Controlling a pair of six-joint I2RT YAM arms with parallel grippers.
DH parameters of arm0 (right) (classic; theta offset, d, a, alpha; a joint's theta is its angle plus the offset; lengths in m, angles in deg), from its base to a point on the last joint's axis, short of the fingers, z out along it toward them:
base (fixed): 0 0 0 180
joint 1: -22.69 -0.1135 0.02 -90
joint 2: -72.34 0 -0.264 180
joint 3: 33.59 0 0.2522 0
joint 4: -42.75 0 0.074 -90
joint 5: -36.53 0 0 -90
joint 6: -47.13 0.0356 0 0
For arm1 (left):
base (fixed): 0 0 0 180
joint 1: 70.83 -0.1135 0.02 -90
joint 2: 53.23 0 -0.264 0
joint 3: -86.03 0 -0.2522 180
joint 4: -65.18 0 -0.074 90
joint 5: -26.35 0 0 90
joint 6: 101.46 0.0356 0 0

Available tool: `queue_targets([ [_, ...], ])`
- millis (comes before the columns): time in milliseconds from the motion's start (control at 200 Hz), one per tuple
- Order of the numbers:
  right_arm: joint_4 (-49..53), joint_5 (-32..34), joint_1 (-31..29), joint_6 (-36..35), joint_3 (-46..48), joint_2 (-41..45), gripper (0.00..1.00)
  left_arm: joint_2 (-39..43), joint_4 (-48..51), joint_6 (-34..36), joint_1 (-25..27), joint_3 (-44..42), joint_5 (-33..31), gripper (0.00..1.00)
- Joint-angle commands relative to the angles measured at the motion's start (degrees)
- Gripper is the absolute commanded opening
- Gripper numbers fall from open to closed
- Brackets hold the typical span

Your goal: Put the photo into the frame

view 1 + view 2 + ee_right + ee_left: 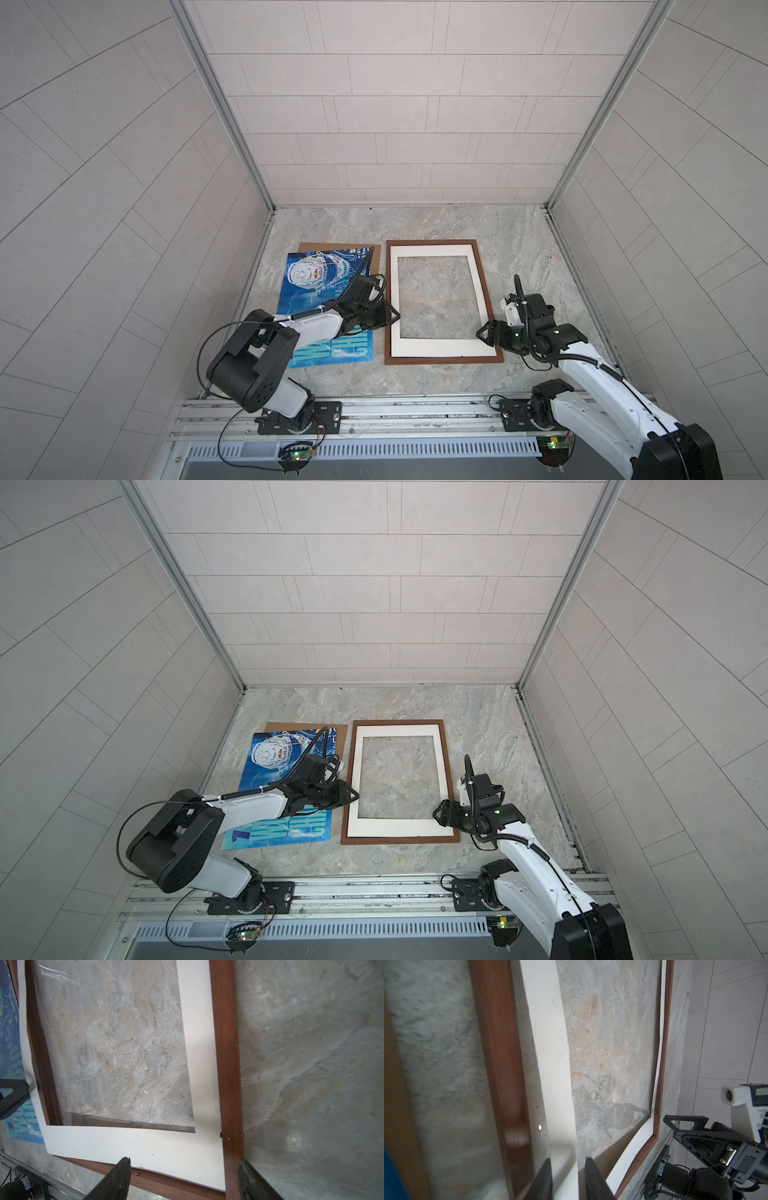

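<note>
The photo (316, 286), blue with a white helmet, lies face up at the left on the table in both top views. To its right lies the dark-brown frame (484, 282), with a white mat (434, 251) in it. My left gripper (395, 316) is at the frame's left side. In the left wrist view its jaws (568, 1159) stand apart, with the mat's strip (548, 1043) between them beside the frame's rail (500, 1043). My right gripper (482, 332) is open near the frame's near right corner. In the right wrist view its fingers straddle the right rail (226, 1064), gripper (185, 1167).
A plain brown backing board (332, 247) lies under the photo, its far edge showing. The marble tabletop (540, 257) is closed in by tiled walls at the left, back and right. The arms' metal mounting rail (415, 411) runs along the front edge.
</note>
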Motion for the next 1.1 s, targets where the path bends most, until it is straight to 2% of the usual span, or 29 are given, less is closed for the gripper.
queue_targets([
  [0,-1.6,-0.4,0.4,-1.7,-0.6,-0.3,0.77,1.6,8.7,4.4,0.4,3.6,-3.0,0.38],
  [70,-2.1,-0.7,0.5,-2.2,-0.5,-0.7,0.77,1.6,11.8,5.1,0.5,5.1,-4.2,0.44],
  [315,-4.2,-1.2,0.7,-2.3,-0.2,-0.8,0.77,-0.1,15.2,5.6,1.2,7.8,-4.4,0.49],
  [480,-4.9,-1.5,0.8,-2.2,-0.2,-0.5,0.77,-1.4,17.9,6.2,1.2,10.0,-4.5,0.48],
  [716,-5.7,-1.4,0.8,-2.4,-0.3,-0.7,0.77,-2.6,28.7,7.6,2.2,13.2,-7.0,0.49],
  [1096,-8.0,-2.5,0.9,-2.4,-0.5,-2.8,0.77,-2.1,32.4,4.0,7.8,13.1,-8.0,0.5],
])
